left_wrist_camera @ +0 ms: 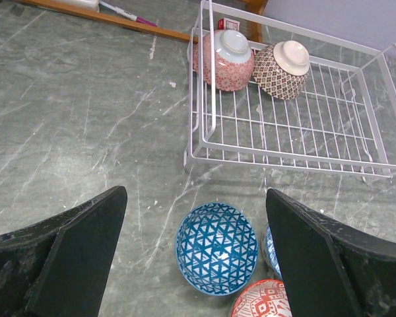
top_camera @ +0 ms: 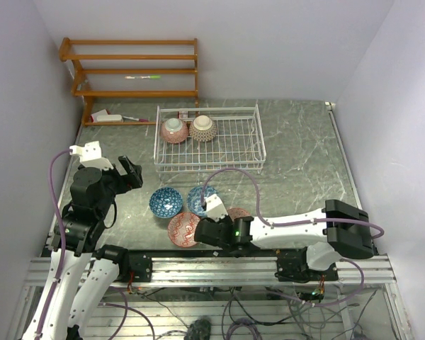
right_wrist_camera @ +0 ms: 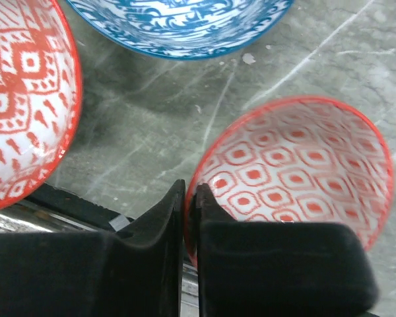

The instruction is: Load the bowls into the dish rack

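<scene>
step: lift red bowl (right_wrist_camera: 297,158) | right gripper (right_wrist_camera: 190,205): pinching the bowl's rim from both sides | left gripper (left_wrist_camera: 197,198): spread wide, holding nothing | bowl: on table (top_camera: 304,156), in front of dish rack (top_camera: 234,142), apart from it | tip: lift slowly, grip tight, thin rim may slip

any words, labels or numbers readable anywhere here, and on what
No text can be read in any view.
Small red box behind the rack: any print is too small to read.
Pen on the shelf: any marking is too small to read.
Bowls: patterns only, no words.
</scene>
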You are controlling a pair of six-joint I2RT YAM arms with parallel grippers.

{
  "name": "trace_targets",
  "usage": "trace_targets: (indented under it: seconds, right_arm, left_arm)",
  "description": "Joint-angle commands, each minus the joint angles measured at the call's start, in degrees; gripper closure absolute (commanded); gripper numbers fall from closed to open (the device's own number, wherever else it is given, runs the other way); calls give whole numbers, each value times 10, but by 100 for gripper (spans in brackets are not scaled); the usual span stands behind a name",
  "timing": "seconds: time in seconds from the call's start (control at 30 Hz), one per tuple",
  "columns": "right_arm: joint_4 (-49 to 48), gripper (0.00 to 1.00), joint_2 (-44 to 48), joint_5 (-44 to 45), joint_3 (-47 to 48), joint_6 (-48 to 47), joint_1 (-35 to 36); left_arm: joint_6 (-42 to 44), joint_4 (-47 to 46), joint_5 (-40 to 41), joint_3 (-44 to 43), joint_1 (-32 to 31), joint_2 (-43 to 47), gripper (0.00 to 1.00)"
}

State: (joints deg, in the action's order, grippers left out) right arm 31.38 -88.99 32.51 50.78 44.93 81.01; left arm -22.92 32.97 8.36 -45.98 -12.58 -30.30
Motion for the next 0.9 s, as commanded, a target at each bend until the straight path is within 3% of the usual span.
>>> trace_targets:
  seconds: [0.0,0.2,0.4,0.63,0.87]
  right_arm:
    - [27,100,3,24,10,18,1]
    - [85,100,61,29,82,-3,2]
    - [18,100,150,-30,139,-112,-64]
    - [-236,100,218,-303,126,-163,-277]
    - [-448,100,116,-519,149,-79,-395]
  left_arm:
    - [2,0,3,7,6,7,3]
    - [2,0,2,5,6,7,2]
    - [1,0,1,6,6,9,2]
    - [-1,-1,2,6,6,15,3]
    - [-4,0,3,5,6,15,2]
